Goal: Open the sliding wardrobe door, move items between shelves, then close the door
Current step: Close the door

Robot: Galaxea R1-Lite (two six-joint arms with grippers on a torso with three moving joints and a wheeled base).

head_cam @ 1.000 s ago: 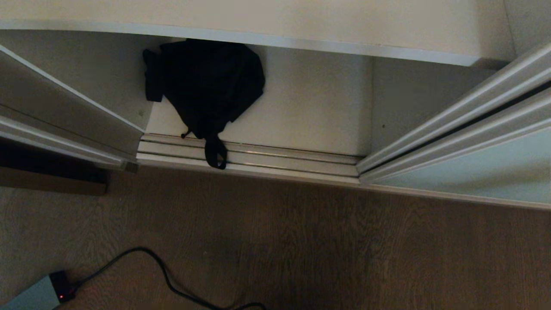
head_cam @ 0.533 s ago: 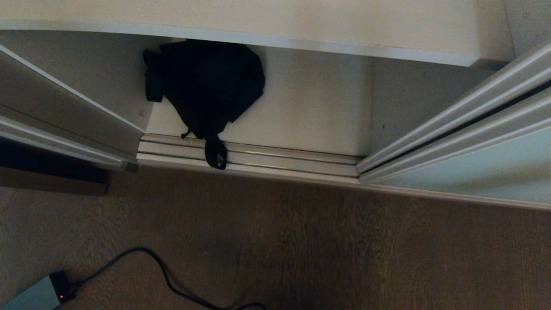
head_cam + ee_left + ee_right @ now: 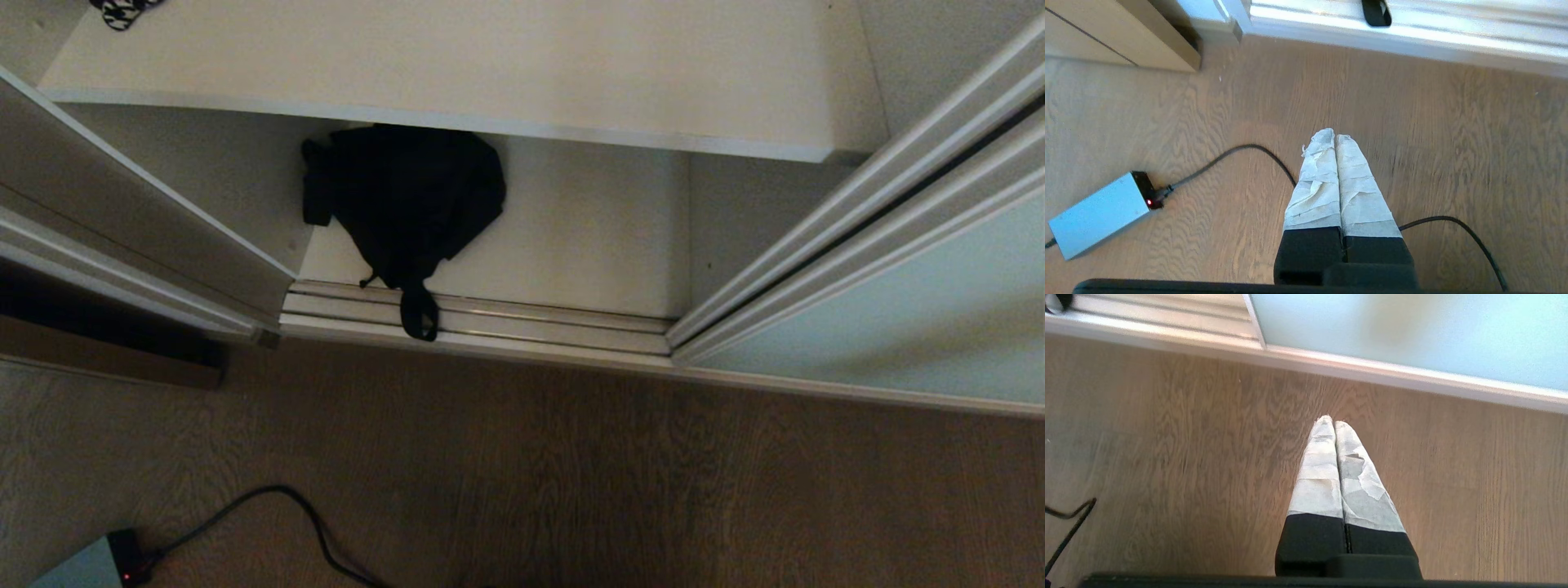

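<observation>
The frosted blue-green sliding wardrobe door [image 3: 914,318] stands slid to the right, leaving the wardrobe open. A floppy black bag [image 3: 408,196] lies on the bottom shelf [image 3: 588,237] at its left side. Its strap [image 3: 418,314] hangs over the floor track [image 3: 555,327]. A white shelf [image 3: 490,65] spans above it. Neither arm shows in the head view. My left gripper [image 3: 1334,138] is shut and empty above the wooden floor, short of the track; the strap's end [image 3: 1376,12] shows beyond it. My right gripper [image 3: 1333,421] is shut and empty over the floor in front of the door [image 3: 1412,330].
A grey power brick [image 3: 1098,214] with a red light lies on the floor at the left, and its black cable [image 3: 1241,151] runs behind my left gripper. A black-and-white patterned thing [image 3: 122,10] lies at the upper shelf's far left. A wooden panel [image 3: 106,363] stands left of the wardrobe.
The head view has tilted up: the whole scene has slid down the picture, so more of the upper shelf and a patterned thing on it show. The bag lies as before.
</observation>
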